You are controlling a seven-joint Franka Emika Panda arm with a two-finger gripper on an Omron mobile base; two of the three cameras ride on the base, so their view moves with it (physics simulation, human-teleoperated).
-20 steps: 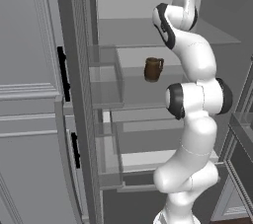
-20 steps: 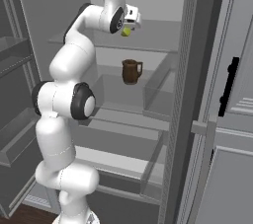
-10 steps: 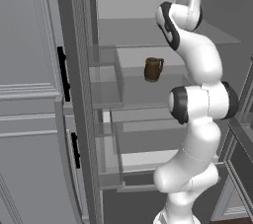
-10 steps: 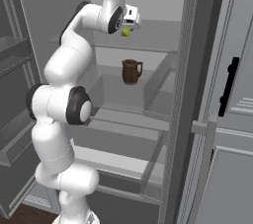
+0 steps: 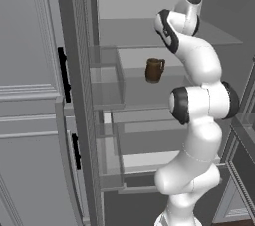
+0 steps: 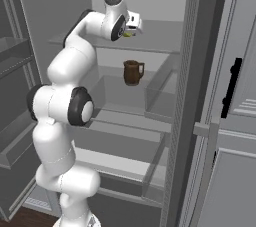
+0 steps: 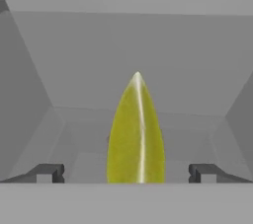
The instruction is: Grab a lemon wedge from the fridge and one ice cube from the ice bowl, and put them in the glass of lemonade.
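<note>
The fridge (image 6: 200, 96) stood open, its grey shelves bare to both base cameras, and the white arm (image 5: 199, 105) reached up into the top shelf. In the hand view the gripper (image 7: 126, 172) had its jaws spread wide — the two dark fingertips (image 7: 47, 172) sat well apart at roughly 8 and 4 o'clock of the picture, with nothing pinched between them. The lemon wedge (image 7: 136, 131) stood upright on the shelf floor at about 6 o'clock of that view, centred in the gap between the fingertips, its pointed end up and a pale seam running down its yellow-green face; whether the fingertips had drawn level with it or were just short of it could not be told. In the right base view the wedge showed as a small yellow-green spot (image 6: 128, 33) just below the hand, at about 5 o'clock from the round wrist joint, resting on the top shelf (image 6: 155, 46). One shelf down, at 6 o'clock from the hand, a brown handled mug (image 6: 132, 72) stood upright, well apart from the gripper — in the left base view it lay at about 8 o'clock from the wrist.
</note>
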